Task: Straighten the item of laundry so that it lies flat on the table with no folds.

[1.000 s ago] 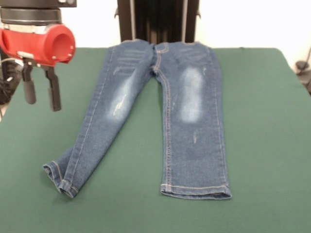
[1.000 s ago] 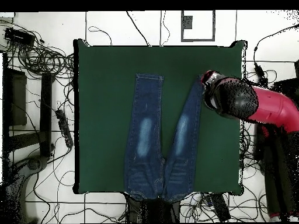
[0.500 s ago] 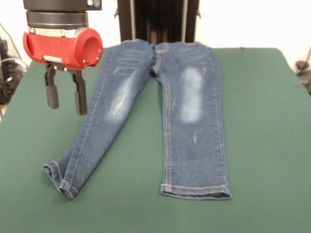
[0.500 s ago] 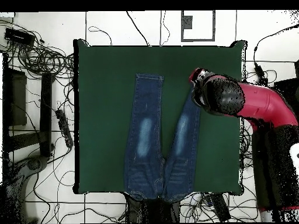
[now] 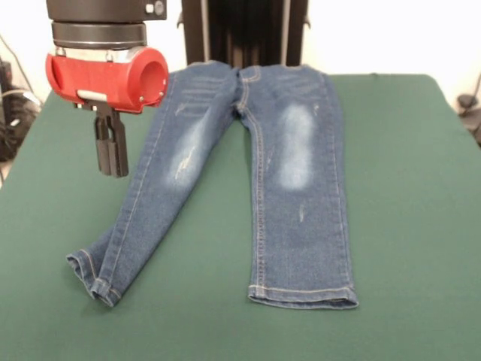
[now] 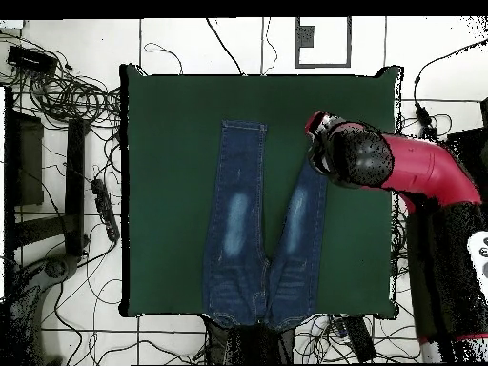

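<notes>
Jeans (image 5: pixel 255 180) laid on green table (image 5: pixel 406 226), waistband at far edge, legs spread apart; left leg narrowed by lengthwise fold. Gripper (image 5: pixel 111 154) held above table beside that leg, fingers pressed together, nothing pinched.

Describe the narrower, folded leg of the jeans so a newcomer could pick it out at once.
On the green table lie blue jeans with the waistband at the far edge. The folded leg is the one angled out toward the picture's left in the front view, below the gripper. Unlike the wide, flat leg, it is doubled lengthwise, so it looks narrow, and its cuff is bunched.
</notes>
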